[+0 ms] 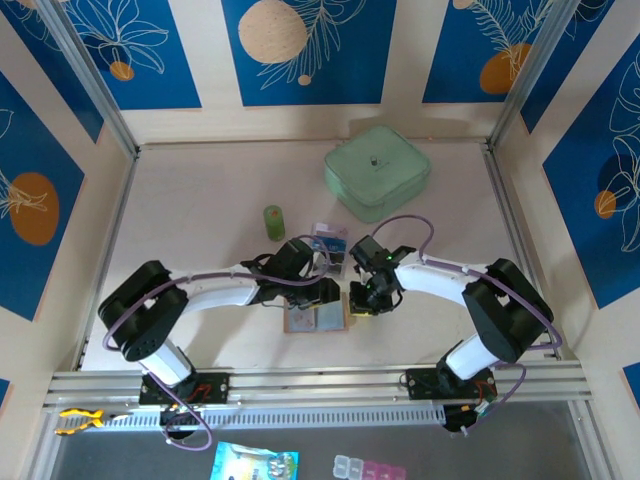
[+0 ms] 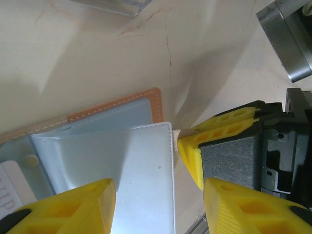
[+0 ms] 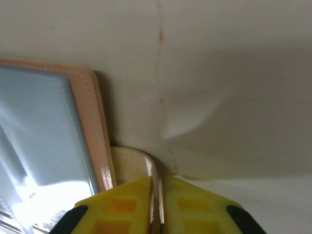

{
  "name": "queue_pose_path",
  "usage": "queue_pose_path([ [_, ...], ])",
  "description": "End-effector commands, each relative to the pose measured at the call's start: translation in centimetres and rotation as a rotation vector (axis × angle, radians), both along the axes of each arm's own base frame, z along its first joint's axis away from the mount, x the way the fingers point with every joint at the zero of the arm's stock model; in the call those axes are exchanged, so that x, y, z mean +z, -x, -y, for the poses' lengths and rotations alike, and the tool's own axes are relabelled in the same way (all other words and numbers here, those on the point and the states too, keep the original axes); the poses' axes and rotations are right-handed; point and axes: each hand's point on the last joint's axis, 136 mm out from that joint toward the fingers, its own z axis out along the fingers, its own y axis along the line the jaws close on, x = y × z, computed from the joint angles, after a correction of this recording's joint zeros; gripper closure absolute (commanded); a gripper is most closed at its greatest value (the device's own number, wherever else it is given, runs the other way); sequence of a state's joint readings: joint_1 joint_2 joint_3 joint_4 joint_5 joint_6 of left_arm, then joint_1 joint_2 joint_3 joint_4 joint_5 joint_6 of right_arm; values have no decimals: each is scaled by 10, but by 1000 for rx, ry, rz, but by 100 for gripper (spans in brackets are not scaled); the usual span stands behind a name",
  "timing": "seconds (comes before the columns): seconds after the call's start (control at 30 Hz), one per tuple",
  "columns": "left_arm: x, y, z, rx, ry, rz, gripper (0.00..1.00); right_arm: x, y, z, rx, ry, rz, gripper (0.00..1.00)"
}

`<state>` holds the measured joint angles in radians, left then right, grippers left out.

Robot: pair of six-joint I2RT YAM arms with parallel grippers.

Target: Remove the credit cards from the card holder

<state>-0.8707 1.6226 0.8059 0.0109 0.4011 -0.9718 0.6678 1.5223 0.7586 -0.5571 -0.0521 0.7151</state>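
The card holder (image 1: 314,318) lies open on the table between both grippers, with its tan rim (image 2: 156,101) and grey-blue inside showing. My left gripper (image 2: 160,207) is open. Its yellow fingers (image 2: 73,209) straddle a pale grey-blue stitched inner panel (image 2: 146,180). My right gripper (image 3: 157,207) is shut on the holder's cream closure tab (image 3: 130,165) at its right edge (image 3: 90,122). The right gripper's finger (image 2: 214,141) appears in the left wrist view. A white card edge with pink letters (image 2: 9,187) peeks from a pocket. I cannot make out any blue cards.
A small clear box with blue contents (image 1: 325,238) sits just behind the grippers. A green cylinder (image 1: 273,221) stands to the left of it. A mint-green lidded container (image 1: 377,172) is at the back. Packets and a pill box (image 1: 365,467) lie below the rail.
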Motion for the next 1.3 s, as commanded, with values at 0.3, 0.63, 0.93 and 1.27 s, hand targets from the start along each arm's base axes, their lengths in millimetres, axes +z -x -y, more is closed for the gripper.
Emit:
queue_pose_path([
  [0.3,-22,9,1,-6,-14,-49,48,0,0,-23,-7,-170,-21,94],
  [0.63,-21,15,-19,8,-75,-27,47,1,-1,-35,6,-227,-36,95],
  [0.93,14,6,-25,16,-62,79,45,1,3,-26,4,-178,-33,91],
  [1.27,19,-2,-76,61,-216,156,45,11,2,-17,14,-127,-16,79],
])
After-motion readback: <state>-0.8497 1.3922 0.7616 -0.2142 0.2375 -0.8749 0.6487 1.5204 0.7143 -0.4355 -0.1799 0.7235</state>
